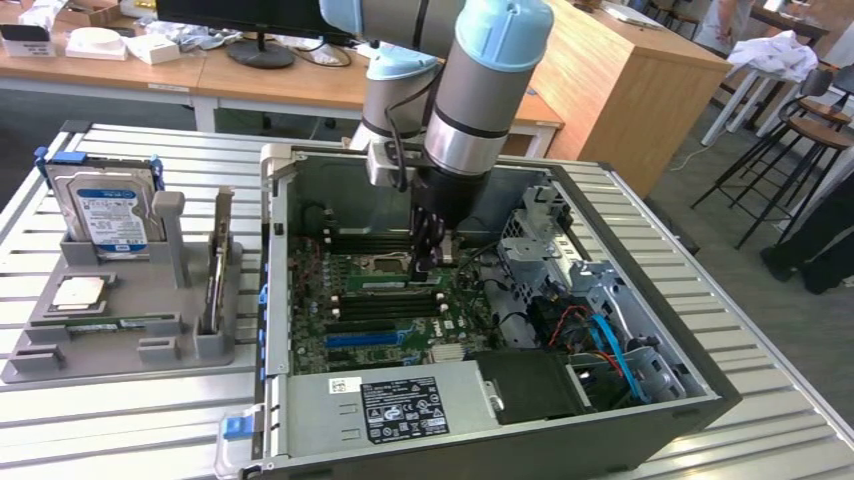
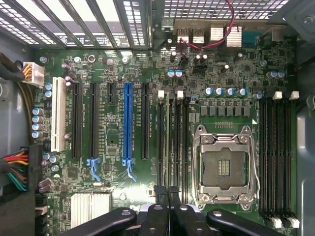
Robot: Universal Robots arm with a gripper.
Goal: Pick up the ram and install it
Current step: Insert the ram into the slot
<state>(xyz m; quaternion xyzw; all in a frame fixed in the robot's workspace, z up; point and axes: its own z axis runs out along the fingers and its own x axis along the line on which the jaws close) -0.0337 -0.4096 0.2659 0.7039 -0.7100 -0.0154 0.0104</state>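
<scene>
My gripper [image 1: 424, 268] reaches down into the open computer case [image 1: 287, 260], just above the motherboard [image 1: 350, 320]. Its black fingertips [image 2: 161, 192] are pressed together over the long memory slots [image 2: 172, 132] beside the empty processor socket [image 2: 224, 169], and they hold a long green ram stick between them. Another long green ram stick [image 1: 100, 322] lies in the grey holder tray [image 1: 80, 355] on the exterior view's left.
The tray also carries a blue-labelled hard drive [image 1: 110, 215], a square silver processor chip [image 1: 78, 292] and an upright card [image 1: 215, 265]. A power supply [image 1: 387, 405], drive cage [image 1: 541, 235] and cables [image 1: 601, 330] crowd the case. Wire bundles [image 2: 17, 169] lie beside the expansion slots [image 2: 128, 123].
</scene>
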